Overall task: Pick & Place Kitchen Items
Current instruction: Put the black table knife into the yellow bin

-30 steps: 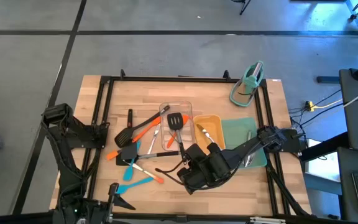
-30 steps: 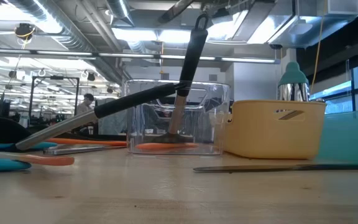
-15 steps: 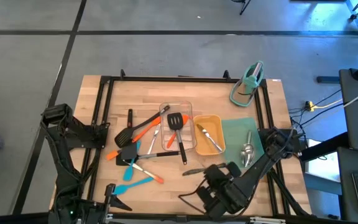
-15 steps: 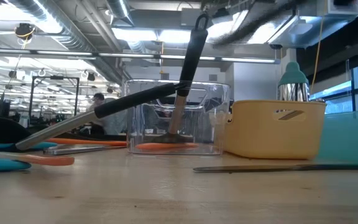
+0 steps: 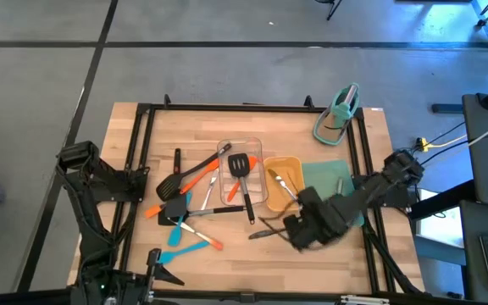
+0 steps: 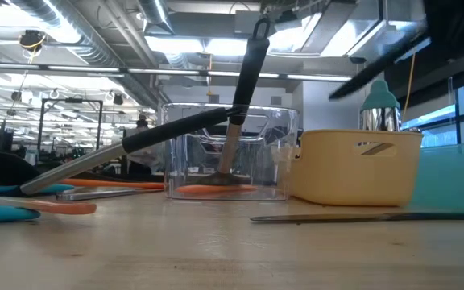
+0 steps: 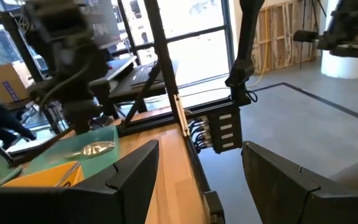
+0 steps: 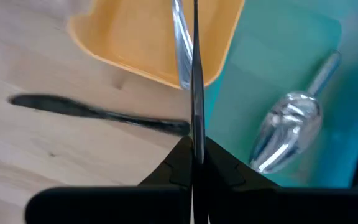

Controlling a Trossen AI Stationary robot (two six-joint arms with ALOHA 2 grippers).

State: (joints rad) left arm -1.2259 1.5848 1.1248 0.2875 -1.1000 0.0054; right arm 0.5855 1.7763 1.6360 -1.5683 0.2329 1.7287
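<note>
Table [image 5: 303, 127] — light wood inside a black frame.

Clear tray [image 5: 240, 174] at the middle: holds a black slotted turner [image 5: 242, 163] with an orange-handled piece beside it; a black handle leans out over its rim in the low view.

Yellow tray [image 5: 283, 183], just right of the clear one: a steel utensil [image 5: 283, 188] lies inside.

Teal mat [image 5: 329, 174], right of the yellow tray: carries a shiny steel scoop [image 8: 288, 132].

Loose on the table, left of the trays: black turner [image 5: 169, 185], orange spatulas [image 5: 195, 176], blue spatulas [image 5: 180, 232].

Dark slim utensil [image 8: 98, 112]: flat on the wood, near the yellow tray's front edge.

Teal stand [image 5: 339, 113]: far right corner.

Right gripper [image 5: 302, 230]: over the front of the table by the yellow tray and mat, fingers closed on a slim steel utensil.

Left gripper [image 7: 197, 186]: parked off the table's left front — fingers apart, empty.
</note>
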